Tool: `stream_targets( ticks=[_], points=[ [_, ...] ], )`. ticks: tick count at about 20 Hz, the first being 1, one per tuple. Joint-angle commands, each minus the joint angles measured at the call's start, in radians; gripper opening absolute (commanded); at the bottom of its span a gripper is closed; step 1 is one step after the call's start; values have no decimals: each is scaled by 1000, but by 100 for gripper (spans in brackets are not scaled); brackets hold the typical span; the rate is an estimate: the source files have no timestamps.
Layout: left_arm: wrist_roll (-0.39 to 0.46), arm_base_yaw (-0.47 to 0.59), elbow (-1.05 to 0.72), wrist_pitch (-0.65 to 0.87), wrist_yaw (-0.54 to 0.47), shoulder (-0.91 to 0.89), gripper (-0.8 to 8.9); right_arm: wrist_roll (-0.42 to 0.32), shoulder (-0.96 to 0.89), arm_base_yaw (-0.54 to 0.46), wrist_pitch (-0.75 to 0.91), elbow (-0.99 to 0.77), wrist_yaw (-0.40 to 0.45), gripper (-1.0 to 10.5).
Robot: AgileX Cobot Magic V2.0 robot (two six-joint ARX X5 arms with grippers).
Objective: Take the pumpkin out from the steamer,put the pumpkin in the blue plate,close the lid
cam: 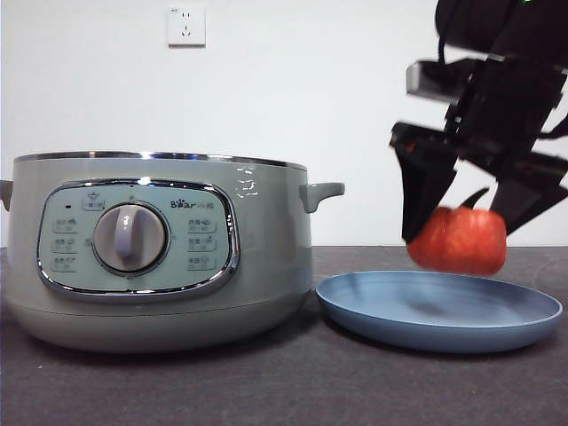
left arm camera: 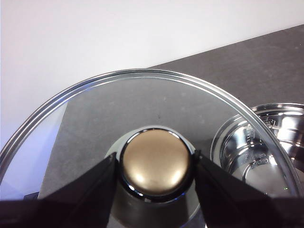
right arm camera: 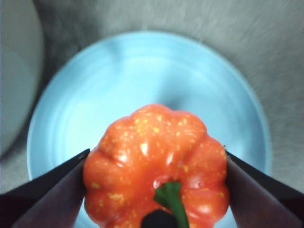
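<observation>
the right gripper (cam: 457, 217) comes in from the upper right of the front view, its two black jaws pressed against opposite sides of the pumpkin (cam: 458, 240), which hangs in the air above the blue plate (cam: 439, 311) with a clear gap between its underside and the plate's surface. in the right wrist view the pumpkin (right arm camera: 156, 166) sits over the plate's (right arm camera: 142, 71) nearer part, with bare blue showing past it and to both sides, and the plate's rim in view all the way around that far half; grey table lies beyond the rim. the pumpkin is orange-red with rounded ribs, pale yellow flecks and a curved green stem on top. the plate rests on the dark table just beside the steamer (cam: 160, 253), their edges close at the base; whether they touch cannot be told. the steamer's top stands uncovered, its chrome rim bare, and one small side handle juts toward the plate. the left gripper (left arm camera: 156, 164) pinches the knob of the lid (left arm camera: 142, 99), a jaw on each side, holding the glass dome off to the side of the steamer's shiny inner pot (left arm camera: 266, 147), whose open mouth shows past the lid's chrome edge. a white wall socket (cam: 186, 27) sits high on the wall behind.
</observation>
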Motion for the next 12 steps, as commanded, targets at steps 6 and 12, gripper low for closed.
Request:
stream_targets(
  ticks=[6,12],
  points=[
    [11,-2,17,66,21,6,-13,-42,130,56,28,-9,-10,228],
    [11,-3,17,68,69,50,-13,-38,132,71,28,-9,91,608]
  ],
)
